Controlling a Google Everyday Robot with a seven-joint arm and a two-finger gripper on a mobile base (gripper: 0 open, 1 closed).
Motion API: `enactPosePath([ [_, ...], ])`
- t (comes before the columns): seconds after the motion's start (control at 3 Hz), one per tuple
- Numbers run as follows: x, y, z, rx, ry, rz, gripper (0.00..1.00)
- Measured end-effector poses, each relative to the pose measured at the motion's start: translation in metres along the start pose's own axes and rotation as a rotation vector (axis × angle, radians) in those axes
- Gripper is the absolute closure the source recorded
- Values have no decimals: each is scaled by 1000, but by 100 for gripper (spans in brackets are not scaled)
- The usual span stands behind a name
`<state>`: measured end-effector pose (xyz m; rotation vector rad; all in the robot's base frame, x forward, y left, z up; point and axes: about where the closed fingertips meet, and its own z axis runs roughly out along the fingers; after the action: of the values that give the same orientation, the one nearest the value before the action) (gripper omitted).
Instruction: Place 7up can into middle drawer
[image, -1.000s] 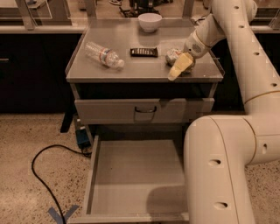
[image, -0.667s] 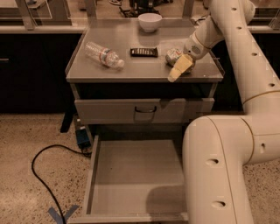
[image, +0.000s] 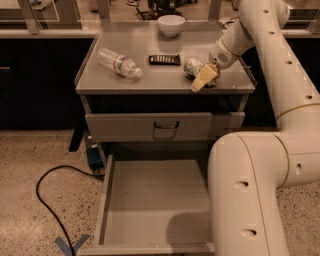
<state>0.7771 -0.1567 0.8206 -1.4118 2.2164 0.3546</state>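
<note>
The 7up can (image: 191, 66) lies on its side on the grey cabinet top (image: 150, 80), right of the middle. My gripper (image: 202, 78) is on the can's right side, down at the cabinet top and touching or nearly touching the can. The middle drawer (image: 150, 200) is pulled wide open below, with a bare flat grey floor and low side walls. My arm's white body (image: 250, 190) covers the drawer's right part.
A clear plastic water bottle (image: 119, 62) lies at the left of the top. A dark flat object (image: 164, 59) and a white bowl (image: 171, 24) are further back. A shut drawer front with a loop handle (image: 165, 126) is above the open drawer. A black cable (image: 50, 200) lies on the floor.
</note>
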Motion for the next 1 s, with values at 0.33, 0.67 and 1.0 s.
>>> enactPosePath([
  [0.33, 0, 0, 0, 0, 0, 0, 55],
  [0.67, -19, 6, -17, 22, -5, -50, 78],
  [1.0, -48, 32, -47, 12, -23, -157, 99],
])
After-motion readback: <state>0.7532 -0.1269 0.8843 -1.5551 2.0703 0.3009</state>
